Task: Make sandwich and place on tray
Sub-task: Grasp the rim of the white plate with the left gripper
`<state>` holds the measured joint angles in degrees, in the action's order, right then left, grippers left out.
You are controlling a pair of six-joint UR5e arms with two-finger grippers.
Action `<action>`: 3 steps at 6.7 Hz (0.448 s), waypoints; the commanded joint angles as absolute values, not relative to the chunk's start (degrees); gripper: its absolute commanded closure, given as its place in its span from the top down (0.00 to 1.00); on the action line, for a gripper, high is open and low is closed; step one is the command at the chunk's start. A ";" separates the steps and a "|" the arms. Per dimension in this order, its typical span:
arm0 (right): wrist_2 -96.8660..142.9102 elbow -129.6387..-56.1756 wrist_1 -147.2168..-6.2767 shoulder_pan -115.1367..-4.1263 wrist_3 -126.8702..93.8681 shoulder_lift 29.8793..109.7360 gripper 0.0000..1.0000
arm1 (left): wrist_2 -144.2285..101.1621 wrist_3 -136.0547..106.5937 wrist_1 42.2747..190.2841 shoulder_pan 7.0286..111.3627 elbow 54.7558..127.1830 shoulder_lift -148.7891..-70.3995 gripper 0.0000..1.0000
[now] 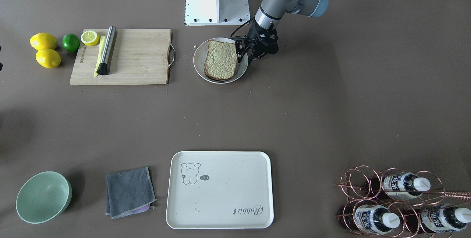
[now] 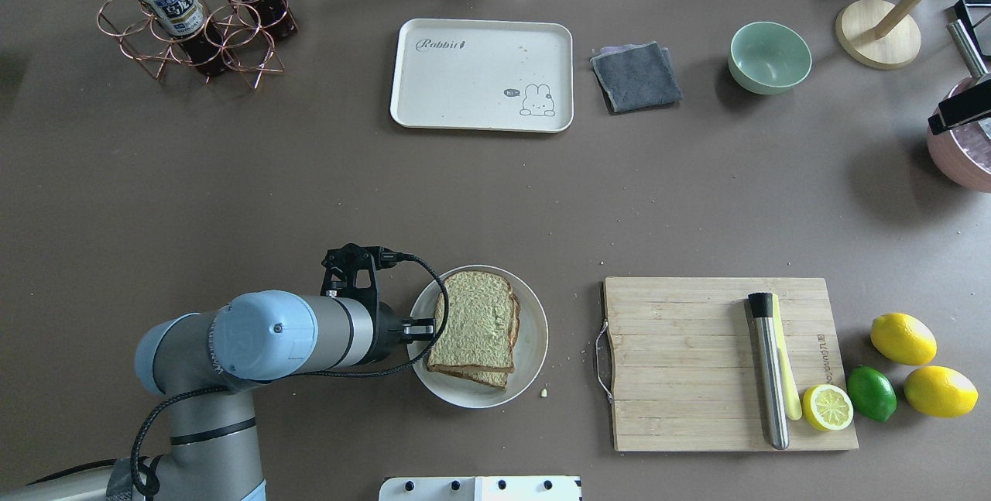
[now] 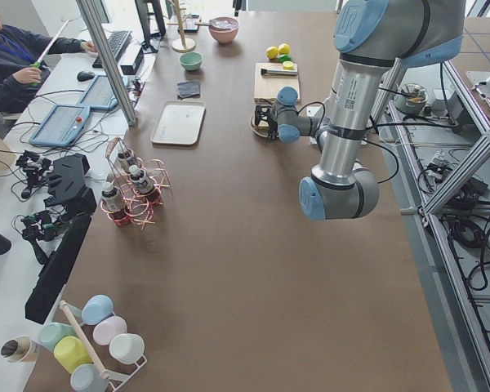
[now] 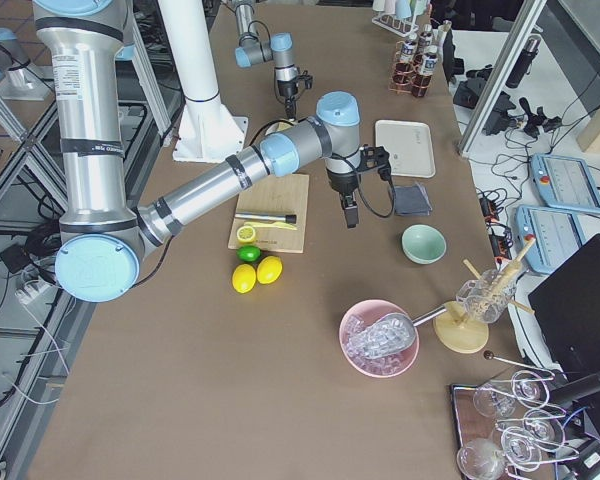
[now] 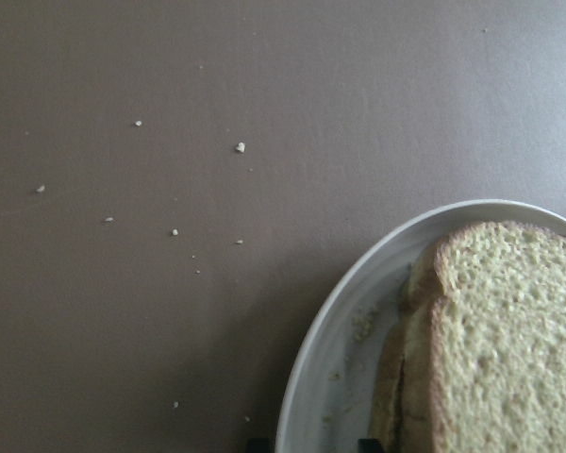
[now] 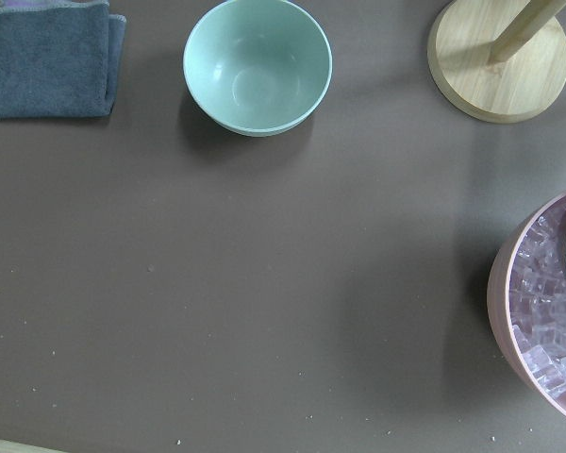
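overhead exterior view: a brown table, with the robot's left arm reaching in low from the near side. two slices of bread, the sandwich (image 2: pixel 474 323), lie stacked on a round white plate (image 2: pixel 534 350), the top slice slightly offset from the lower one. no egg shows, and i cannot tell whether one is hidden between them. the left gripper (image 2: pixel 426 328) sits at the plate's left rim, just beside the bread. in the left wrist view its fingertips (image 5: pixel 258 442) peek in at the bottom edge, spread apart, with the plate rim between them and nothing pinched. the right gripper (image 4: pixel 349 212) shows in the exterior right view and at the right edge of the overhead view, hanging above the table; i cannot tell whether it is spread or pressed together. the cream tray (image 2: pixel 464 75) lies at the far side, well apart from the plate, holding only crumbs. the stacking looks done; gripping the sandwich and carrying it to the tray are left.
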<state>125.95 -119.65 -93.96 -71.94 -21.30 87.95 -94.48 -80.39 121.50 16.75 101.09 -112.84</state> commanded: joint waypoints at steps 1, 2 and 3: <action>125.95 -119.44 -93.96 -71.98 -21.27 87.98 1.00 | -94.48 -80.33 121.55 16.96 100.72 -113.03 0.13; 125.95 -119.44 -93.96 -71.98 -21.27 87.98 1.00 | -94.48 -80.33 121.55 17.05 100.81 -112.94 0.00; 125.95 -119.44 -93.96 -71.98 -21.27 88.07 1.00 | -94.66 -80.25 121.55 17.31 100.90 -112.94 0.00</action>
<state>125.95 -119.45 -93.96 -71.98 -21.27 88.01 -94.52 -80.31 121.54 17.07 100.81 -112.97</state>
